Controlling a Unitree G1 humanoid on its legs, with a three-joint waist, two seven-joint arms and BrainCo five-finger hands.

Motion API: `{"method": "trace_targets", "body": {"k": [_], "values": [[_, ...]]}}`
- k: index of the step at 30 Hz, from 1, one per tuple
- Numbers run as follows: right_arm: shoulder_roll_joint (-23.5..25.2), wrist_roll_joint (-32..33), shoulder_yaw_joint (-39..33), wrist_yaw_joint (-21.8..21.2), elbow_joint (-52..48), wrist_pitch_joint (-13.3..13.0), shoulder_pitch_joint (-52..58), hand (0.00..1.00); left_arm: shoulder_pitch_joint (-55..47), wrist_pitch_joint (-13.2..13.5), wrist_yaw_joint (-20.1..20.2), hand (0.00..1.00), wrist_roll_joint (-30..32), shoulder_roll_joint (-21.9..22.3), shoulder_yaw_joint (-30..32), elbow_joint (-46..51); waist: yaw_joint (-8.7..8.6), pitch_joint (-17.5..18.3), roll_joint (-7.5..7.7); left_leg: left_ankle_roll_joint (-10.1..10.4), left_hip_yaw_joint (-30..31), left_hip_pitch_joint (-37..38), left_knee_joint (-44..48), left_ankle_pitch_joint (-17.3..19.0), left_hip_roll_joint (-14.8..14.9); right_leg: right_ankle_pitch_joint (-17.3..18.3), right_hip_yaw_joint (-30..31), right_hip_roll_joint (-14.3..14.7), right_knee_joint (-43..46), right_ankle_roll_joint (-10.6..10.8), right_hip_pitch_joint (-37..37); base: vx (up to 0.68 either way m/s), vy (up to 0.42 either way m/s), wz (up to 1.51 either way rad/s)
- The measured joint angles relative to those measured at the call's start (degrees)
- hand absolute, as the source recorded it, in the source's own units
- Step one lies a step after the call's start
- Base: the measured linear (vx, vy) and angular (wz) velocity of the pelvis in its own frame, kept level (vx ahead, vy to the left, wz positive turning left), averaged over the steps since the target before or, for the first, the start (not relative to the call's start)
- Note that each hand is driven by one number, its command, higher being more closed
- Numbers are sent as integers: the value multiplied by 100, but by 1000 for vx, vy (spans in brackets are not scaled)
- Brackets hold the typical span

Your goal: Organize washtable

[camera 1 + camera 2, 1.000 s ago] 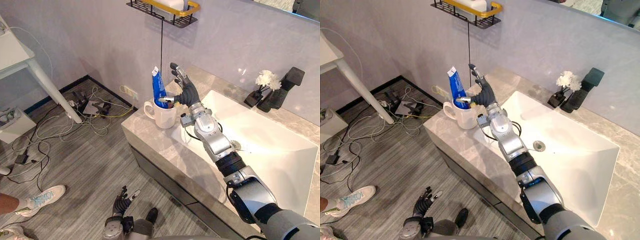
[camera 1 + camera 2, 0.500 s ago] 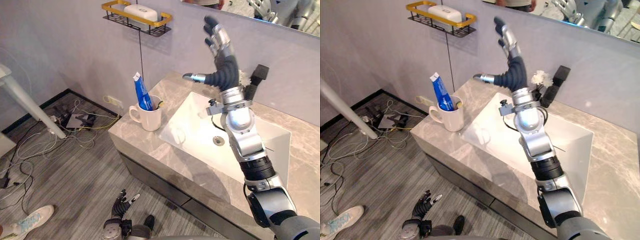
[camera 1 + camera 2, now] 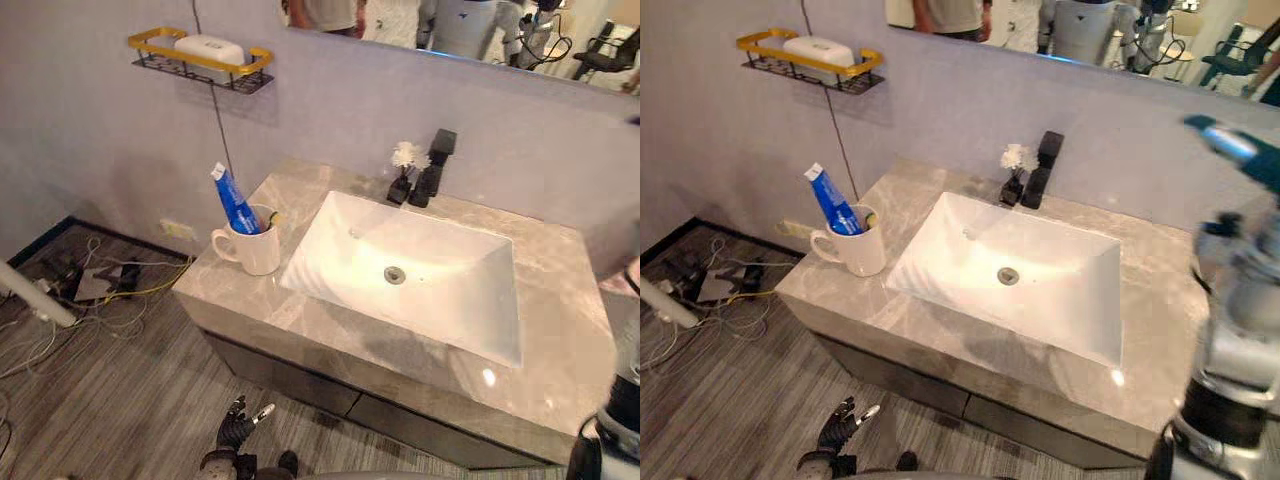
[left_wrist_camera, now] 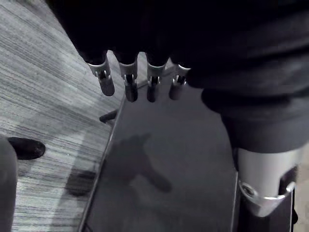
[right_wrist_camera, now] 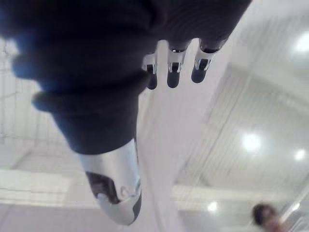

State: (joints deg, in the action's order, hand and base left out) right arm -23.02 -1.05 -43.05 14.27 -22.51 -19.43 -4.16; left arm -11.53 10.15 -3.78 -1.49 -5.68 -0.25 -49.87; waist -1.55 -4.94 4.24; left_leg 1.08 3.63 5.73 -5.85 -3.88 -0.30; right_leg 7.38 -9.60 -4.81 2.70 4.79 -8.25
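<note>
Washtable in grey marble, white sink, mug, plank floor

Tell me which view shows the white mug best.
The left eye view: the mug stands nearer the middle, its handle and blue tube plain. The right eye view shows it farther left. The wrist views face floor and ceiling.
</note>
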Motion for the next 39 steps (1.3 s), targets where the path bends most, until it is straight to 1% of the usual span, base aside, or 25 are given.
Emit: {"method": "trace_targets", "body": {"k": [1,2,3,4,5,6,7,9,10,11,12,15,16,17,19,21,22,23,24,25,29,32,33,35,39], "values": [[131,1,-110,64,71,8,138,0,-8,-5,3,0,0,1,2,-25,-34,20,18,4,-27,-18,0,3,8,-5,24,6,0,-2,31,-22,-7,-20],[407,3,-273,141,202,85,367,0,-31,-35,6,0,1,5,2,-33,-88,74,-22,11,-74,-33,1,14,22,-17,55,13,-8,-17,65,-8,-9,-19],[670,24,-420,236,334,131,643,0,-32,-41,12,0,0,19,4,-57,-106,78,-7,16,-108,-36,1,30,30,-29,81,21,-38,-20,71,-2,-7,-18],[805,51,-476,267,425,165,783,0,-33,-41,12,0,-1,26,11,-70,-107,97,-11,31,-125,-45,1,50,34,-35,98,26,-54,-25,80,7,-6,-18],[1066,52,-556,335,638,241,1058,0,-72,-53,13,0,-4,62,48,-84,-103,220,-31,38,-182,-123,1,96,45,-36,158,37,-53,-29,188,57,4,-30],[1591,150,-589,482,952,421,1493,0,-106,-99,14,0,-12,140,89,-93,-116,325,-120,27,-283,-211,3,135,52,-41,233,35,-53,-37,322,86,8,-37],[1846,223,-594,579,1064,509,1675,0,-115,-99,10,0,-43,191,118,-89,-113,345,-156,21,-344,-214,27,151,54,-44,281,32,-45,-28,352,118,12,-35],[2350,271,-597,773,1071,674,1940,0,-146,-108,3,0,-125,355,378,-32,-118,380,-203,-4,-437,-184,41,153,60,-67,338,27,-39,-51,351,102,2,-21],[2581,271,-589,862,1096,743,2086,0,-145,-107,1,0,-190,419,479,10,-117,383,-206,-5,-519,-164,43,154,65,-71,355,26,-7,-43,348,73,-6,-14],[2657,271,-577,916,1140,774,2141,0,-142,-107,-5,0,-239,450,535,27,-117,383,-206,-12,-559,-152,43,160,69,-70,360,28,4,-41,347,45,-8,-13],[2701,271,-540,1014,1301,877,2194,0,-151,-107,-9,0,-261,506,604,88,-118,384,-207,-9,-620,-126,43,209,93,-68,373,42,7,-38,338,19,-11,-15],[2711,535,-439,1190,1731,943,2227,0,-115,-108,-27,0,-307,602,708,123,-71,383,-207,-4,-812,-29,44,283,138,-31,463,57,28,-8,310,-1,-11,-26],[2722,715,-373,1191,1979,940,2229,0,-119,-107,-39,0,-322,620,707,133,-66,381,-210,4,-888,26,79,354,148,31,419,32,69,35,282,-13,3,-24],[2734,891,-327,1191,2296,940,2243,0,-119,-107,-50,0,-368,626,706,137,-65,377,-210,-22,-957,56,187,466,149,71,250,-42,147,38,264,-21,7,-25],[2760,1139,-288,1181,2735,943,2278,0,-125,-106,-108,0,-465,660,705,136,-57,389,-227,-10,-1041,55,278,616,146,128,182,-102,258,20,236,-12,12,-13],[2827,1432,-294,1147,3472,944,2374,0,-116,-104,-167,0,-520,722,690,129,-61,391,-276,-4,-1172,103,271,636,142,187,173,-144,361,55,238,55,17,-2],[2829,1507,-300,1130,3674,949,2376,0,-115,-102,-172,0,-528,725,689,128,-61,393,-278,5,-1176,101,272,617,139,188,174,-148,366,57,222,136,21,0],[2835,1672,-308,1076,4084,968,2382,0,-101,-103,-176,0,-574,719,690,100,-62,392,-279,3,-1182,104,273,612,129,195,166,-162,366,71,201,120,17,1],[2835,1735,-304,1058,4202,968,2384,0,-96,-103,-179,0,-574,718,689,91,-62,393,-280,4,-1188,108,276,612,122,199,159,-171,366,76,192,141,27,6],[2837,1855,-265,983,4449,966,2384,0,-92,-103,-186,0,-594,719,687,85,-61,392,-279,7,-1239,124,272,615,112,206,110,-192,363,88,160,70,20,9],[2821,1965,-88,746,4883,961,2370,0,-84,-91,-257,0,-696,719,665,81,-22,388,-273,9,-1447,177,266,617,113,216,24,-218,406,104,123,29,14,3],[2797,2009,158,415,5483,987,2348,0,-61,-92,-260,0,-755,720,656,51,48,375,-276,19,-1507,319,204,623,115,226,28,-214,403,118,17,-15,-1,-4],[2789,2008,251,302,5666,1021,2337,0,-53,-84,-257,0,-762,723,637,37,77,368,-286,18,-1518,319,189,622,112,228,30,-214,401,118,27,-55,-10,-4],[2764,1942,494,29,6075,1175,2305,0,-18,-80,-253,0,-760,712,572,-28,93,350,-317,18,-1522,318,134,617,100,231,29,-219,400,113,43,-65,-8,-1],[2717,1710,956,-322,6572,1336,2239,0,40,-79,-242,0,-744,697,529,-147,106,339,-330,38,-1444,371,2,547,68,242,-23,-226,390,119,59,-65,-8,8]]}}
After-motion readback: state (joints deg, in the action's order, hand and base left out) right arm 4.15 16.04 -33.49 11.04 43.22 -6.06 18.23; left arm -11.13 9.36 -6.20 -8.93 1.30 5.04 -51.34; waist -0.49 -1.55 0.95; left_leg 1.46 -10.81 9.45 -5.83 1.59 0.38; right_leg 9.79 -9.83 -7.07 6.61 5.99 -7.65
